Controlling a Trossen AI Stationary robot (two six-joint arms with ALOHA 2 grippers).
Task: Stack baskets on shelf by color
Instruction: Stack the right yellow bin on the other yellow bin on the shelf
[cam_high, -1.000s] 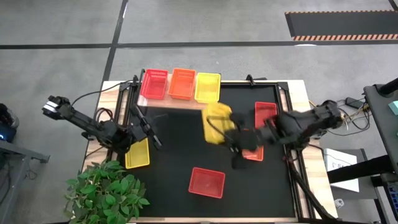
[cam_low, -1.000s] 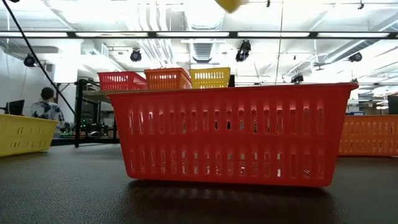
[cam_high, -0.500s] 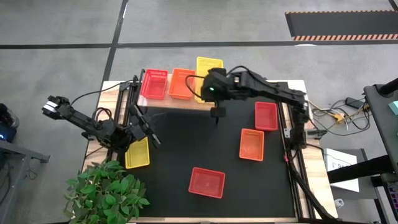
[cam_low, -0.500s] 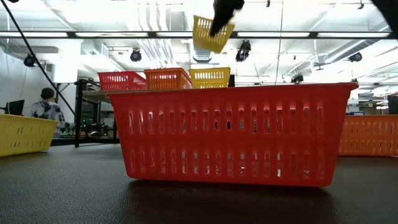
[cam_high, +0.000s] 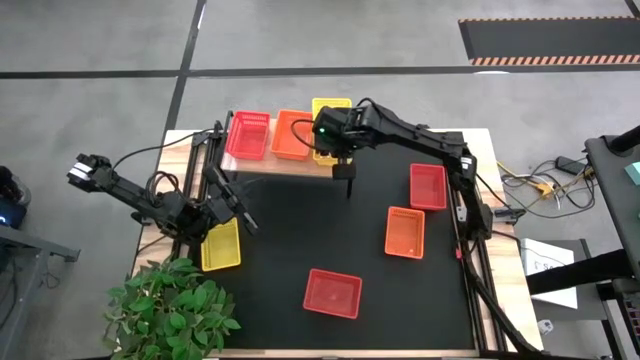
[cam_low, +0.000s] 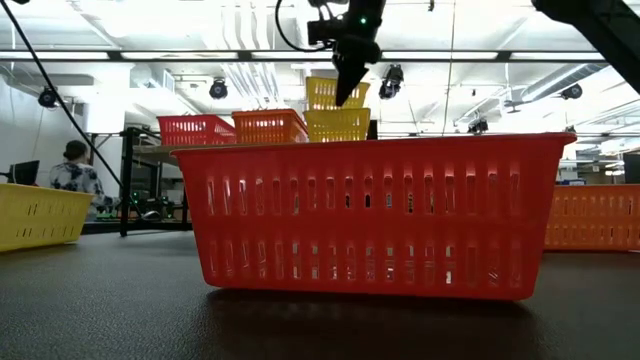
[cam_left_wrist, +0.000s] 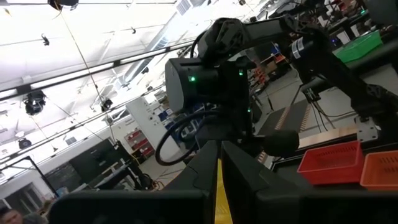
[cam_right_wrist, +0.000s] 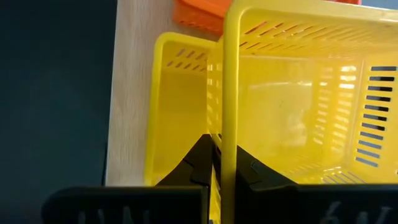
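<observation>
On the wooden shelf (cam_high: 262, 165) at the mat's far edge stand a red basket (cam_high: 248, 133), an orange basket (cam_high: 292, 133) and a yellow basket (cam_right_wrist: 177, 118) on their bottoms. My right gripper (cam_high: 338, 135) is shut on a second yellow basket (cam_low: 335, 93), close over the shelf's yellow one (cam_low: 338, 124). Whether the two touch, I cannot tell. My left gripper (cam_high: 232, 205) is shut and holds nothing, raised at the mat's left above another yellow basket (cam_high: 220, 245). My right gripper pinches the held basket's near short wall (cam_right_wrist: 225, 149), one finger inside and one outside. The fingers slant down from the table's right and lie along that wall. The basket hangs roughly level, open side up, over the shelf's yellow basket.
On the black mat lie a red basket (cam_high: 428, 185) and an orange one (cam_high: 405, 232) at the right, and a red one (cam_high: 332, 292) near the front. A potted plant (cam_high: 175, 305) stands at the near left corner.
My right gripper has carried the yellow basket from over the mat's middle toward the far edge, over the shelf's yellow basket, then sunk. The basket has gone from tilted to nearly level.
</observation>
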